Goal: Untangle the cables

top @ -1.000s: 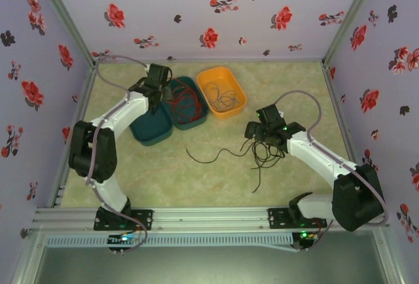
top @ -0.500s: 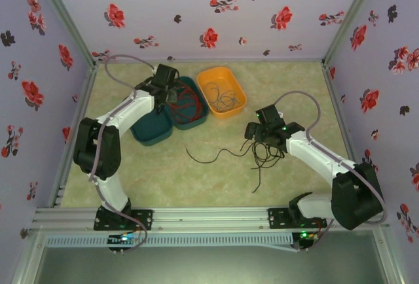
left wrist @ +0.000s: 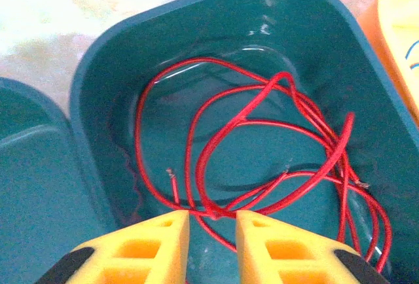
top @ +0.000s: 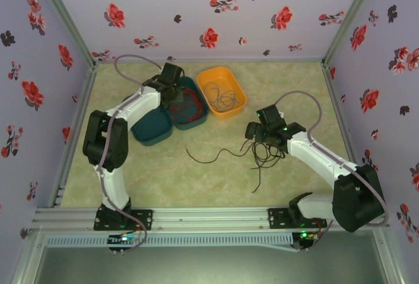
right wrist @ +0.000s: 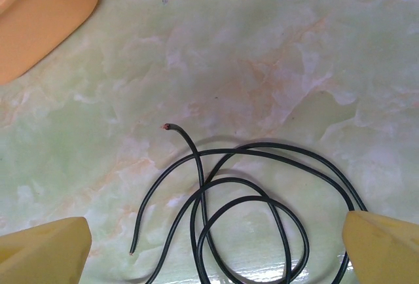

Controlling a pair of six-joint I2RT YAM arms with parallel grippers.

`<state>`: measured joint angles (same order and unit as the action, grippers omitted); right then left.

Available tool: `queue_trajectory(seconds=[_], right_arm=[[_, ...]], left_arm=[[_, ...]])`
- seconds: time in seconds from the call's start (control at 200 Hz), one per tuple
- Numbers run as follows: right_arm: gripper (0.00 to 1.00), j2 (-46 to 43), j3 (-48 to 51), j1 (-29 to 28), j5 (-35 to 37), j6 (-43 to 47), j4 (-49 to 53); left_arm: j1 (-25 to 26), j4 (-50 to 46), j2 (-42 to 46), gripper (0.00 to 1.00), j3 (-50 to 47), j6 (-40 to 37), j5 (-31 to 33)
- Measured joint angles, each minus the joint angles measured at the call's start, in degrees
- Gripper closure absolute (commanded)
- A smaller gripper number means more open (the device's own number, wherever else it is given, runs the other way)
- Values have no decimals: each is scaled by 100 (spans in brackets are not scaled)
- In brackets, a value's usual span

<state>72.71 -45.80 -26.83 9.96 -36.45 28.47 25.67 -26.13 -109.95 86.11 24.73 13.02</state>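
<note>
Red cables [left wrist: 199, 166] lie looped in a teal tray [left wrist: 308, 16]. My left gripper [left wrist: 211, 217] hangs low over them, narrowly open. A crossing of red strands runs across the gap at its fingertips [left wrist: 171, 226], and the jaws do not pinch it. From above, the left gripper [top: 172, 85] is over that tray [top: 200, 118]. Black cables [right wrist: 200, 170] sprawl in loops on the table [top: 262, 156]. My right gripper [right wrist: 213, 251] is wide open just above them with nothing between its fingers. It stands at centre right [top: 256, 133].
A second teal tray [top: 152, 131] sits left of the first. An orange tray [top: 236, 81] to the right of them holds thin dark cables [top: 220, 95]. One black strand [top: 208, 157] trails left across the marble table. Flowered walls enclose the workspace.
The left gripper has shifted right, further over the tray with the red cables, and its jaws have parted a little. The right arm has not moved.
</note>
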Motion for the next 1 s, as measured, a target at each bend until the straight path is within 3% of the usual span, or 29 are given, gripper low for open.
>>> queue_trajectory(seconds=[0.105, 0.215, 0.325, 0.55, 0.835, 1.0], right_arm=[[1, -46, 0, 0, 55, 0, 31], [1, -136, 0, 0, 210, -15, 157], [1, -258, 0, 24, 409, -24, 369], [2, -433, 68, 70, 538, -109, 686], [10, -522, 278, 98, 341, -177, 846], [19, -223, 278, 98, 72, -238, 815]], left_arm=[[22, 22, -70, 72, 42, -2, -87], [96, 83, -55, 62, 42, -17, -133], [210, 212, 129, 46, -79, -72, -173], [605, 802, 1311, 1, -894, -179, -166], [1910, 1884, 2352, 0, -2374, -911, -286], [2452, 2380, 2378, 0, -3189, -1095, -1058]])
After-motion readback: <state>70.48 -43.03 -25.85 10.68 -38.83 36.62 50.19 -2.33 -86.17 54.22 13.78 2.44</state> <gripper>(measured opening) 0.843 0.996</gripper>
